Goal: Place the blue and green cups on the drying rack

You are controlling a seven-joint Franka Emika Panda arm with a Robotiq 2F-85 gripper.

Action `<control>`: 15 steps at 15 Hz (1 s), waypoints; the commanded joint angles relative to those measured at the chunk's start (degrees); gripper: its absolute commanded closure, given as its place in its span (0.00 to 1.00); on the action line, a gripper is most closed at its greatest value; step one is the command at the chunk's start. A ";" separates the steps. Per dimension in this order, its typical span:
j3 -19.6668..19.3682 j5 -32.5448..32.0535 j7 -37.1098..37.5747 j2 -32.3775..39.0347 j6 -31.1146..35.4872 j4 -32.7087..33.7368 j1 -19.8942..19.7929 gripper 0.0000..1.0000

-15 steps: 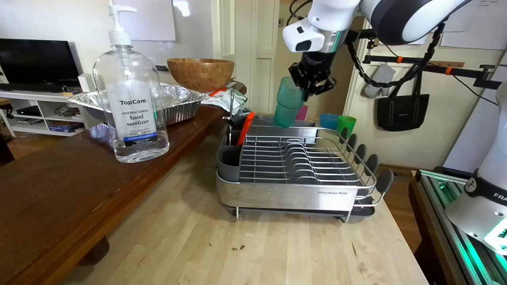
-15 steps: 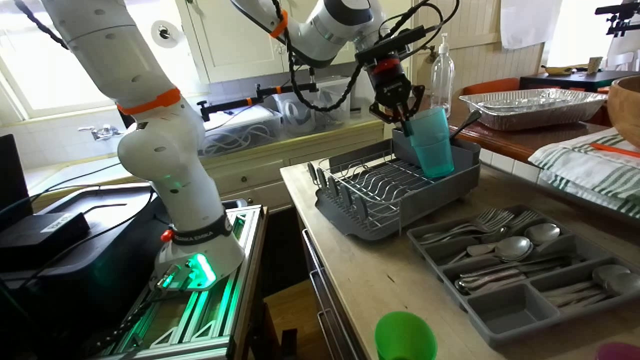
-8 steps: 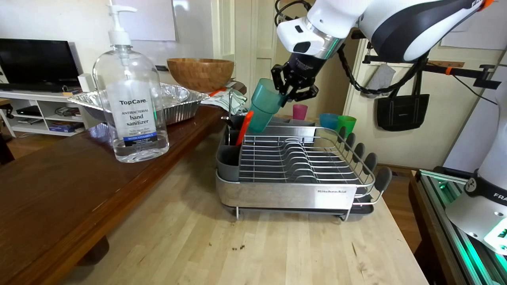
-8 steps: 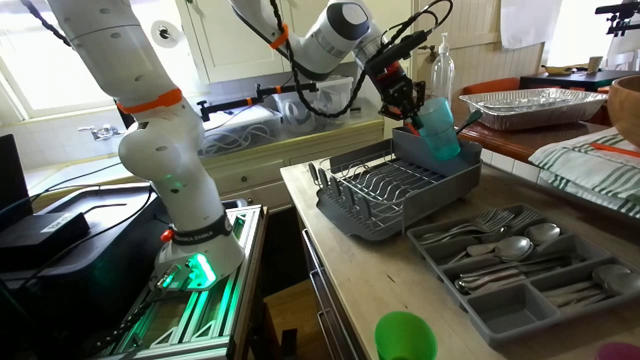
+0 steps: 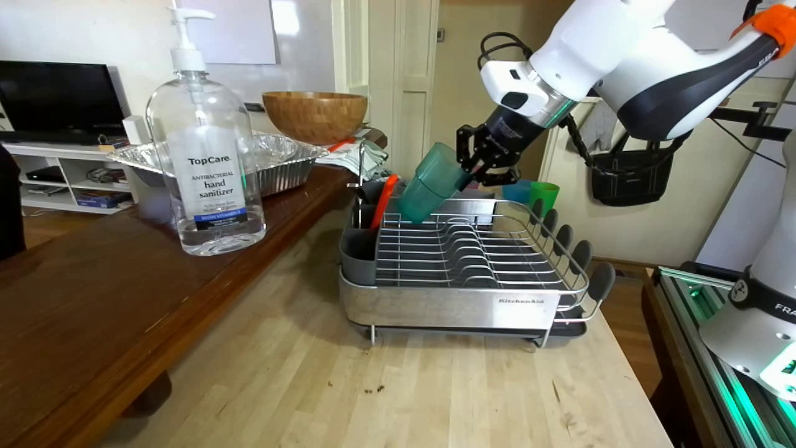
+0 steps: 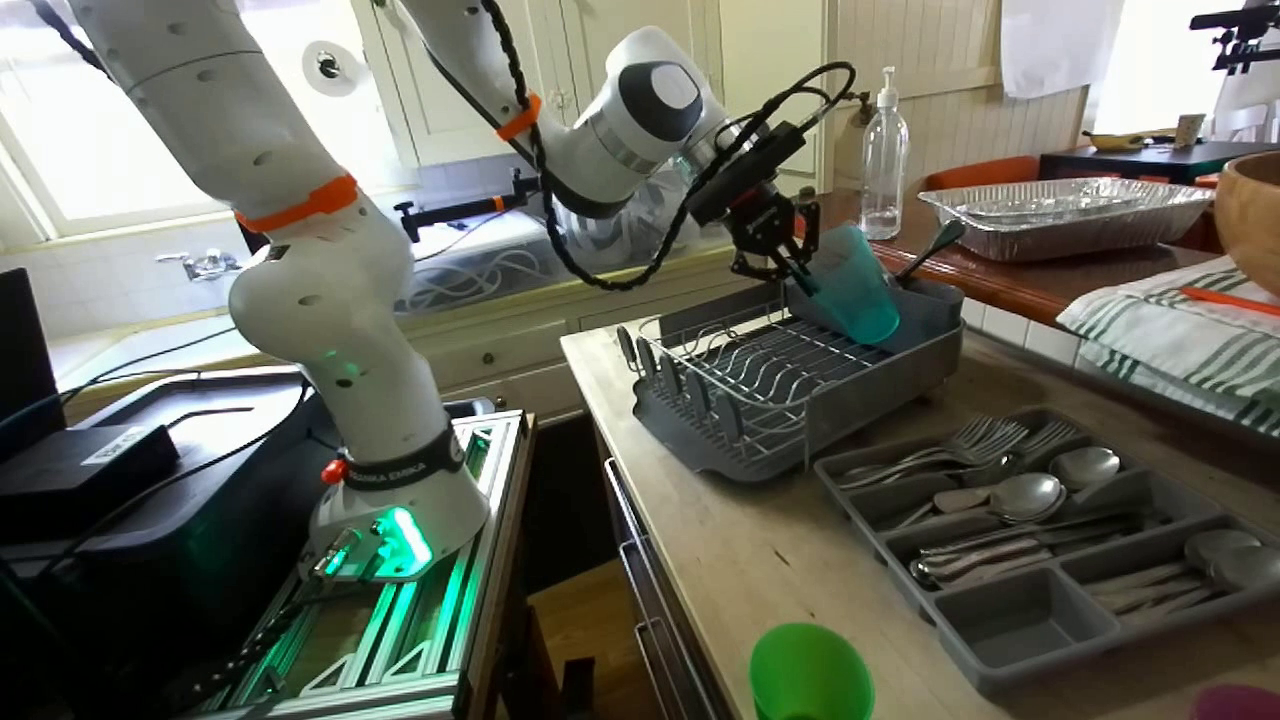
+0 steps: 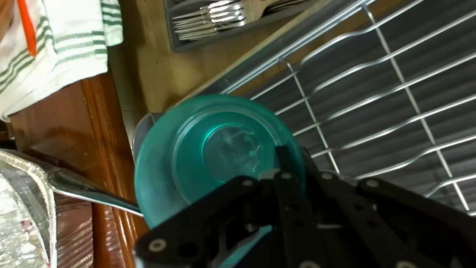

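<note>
My gripper [image 7: 293, 154] is shut on the wall of a translucent teal cup [image 7: 219, 111], one finger inside and one outside. The cup shows in both exterior views [image 5: 432, 183] [image 6: 852, 290], tilted, mouth toward the gripper, its base low over the wire drying rack [image 5: 448, 308] beside the utensil holder. I cannot tell whether it touches the wires. The gripper also shows in both exterior views [image 5: 469, 176] [image 6: 808, 278]. A green cup [image 5: 545, 195] stands beyond the rack, also at the near edge in an exterior view [image 6: 810, 675]. A blue cup [image 5: 516, 190] stands beside it.
The rack's grey utensil holder [image 5: 359, 258] holds a red-handled utensil [image 5: 384, 202]. A cutlery tray [image 6: 1030, 625] lies beside the rack. A pink cup [image 6: 1238, 703] is partly in view. A sanitizer bottle [image 5: 208, 165] and foil pan [image 6: 1060, 220] stand on the raised brown counter.
The gripper has tilted over with the teal cup. The cup first moved toward the utensil holder, then came back a little and lower, now more tilted. The rack has shifted very slightly.
</note>
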 commanded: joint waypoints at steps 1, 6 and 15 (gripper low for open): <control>-0.45 -7.83 9.65 -6.25 4.01 -6.22 -4.80 0.98; -10.93 -11.02 -0.80 0.97 17.77 -4.83 -6.77 0.98; -14.44 -5.28 -15.27 16.43 20.55 3.30 -0.42 0.98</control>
